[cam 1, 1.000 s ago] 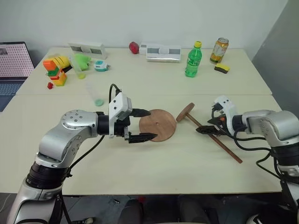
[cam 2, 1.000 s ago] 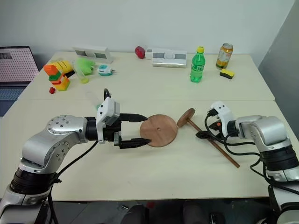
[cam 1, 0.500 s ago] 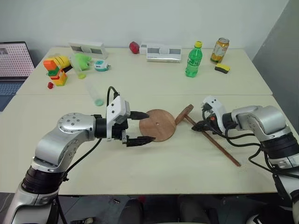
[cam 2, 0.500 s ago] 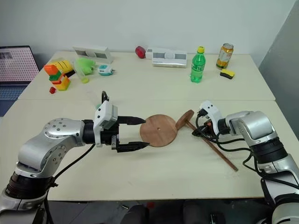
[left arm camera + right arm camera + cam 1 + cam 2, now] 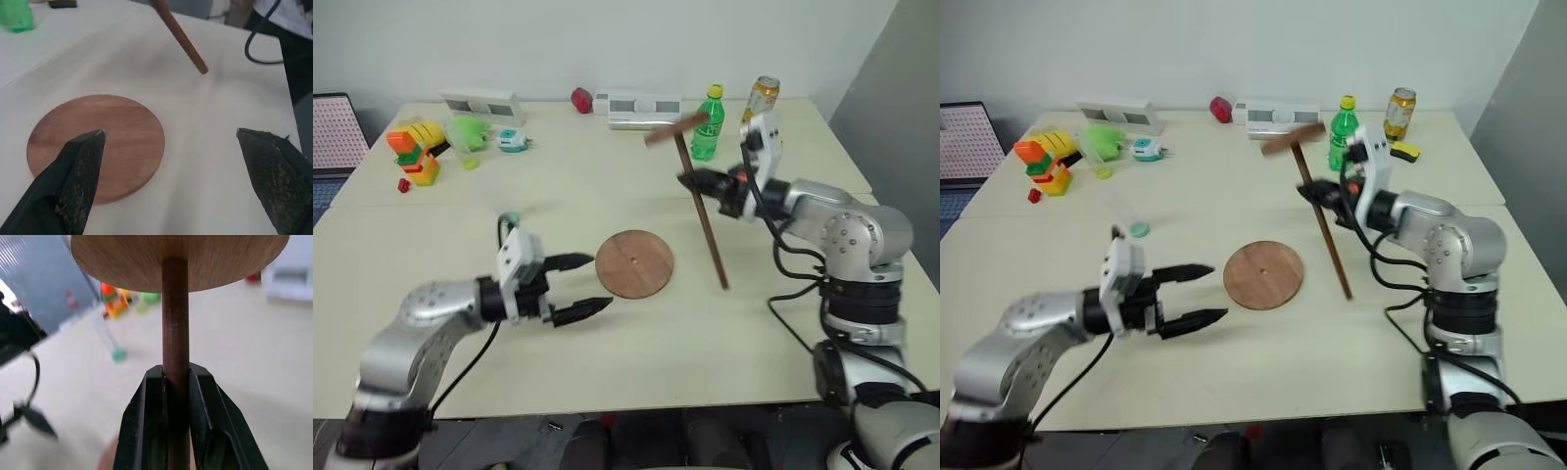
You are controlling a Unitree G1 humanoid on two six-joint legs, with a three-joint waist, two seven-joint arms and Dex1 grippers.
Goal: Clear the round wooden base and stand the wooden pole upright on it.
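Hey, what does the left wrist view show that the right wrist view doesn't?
Left wrist view alone: most of the round wooden base lying flat on the table, the pole's bare lower tip hanging above the table beside it, and a close view of the left gripper with its fingers spread wide, holding nothing.

Right wrist view alone: the right gripper shut on the shaft just below the pole's round cap, plus a clear tube with a green end and colourful toys behind.

Both share: the wooden pole, the pale table, and at least a part of the base and the left gripper.

The laptop is cut off by the picture's edge. In the right wrist view the wooden pole runs off the edge between the right claw fingers, and the worktop behind is blurred.
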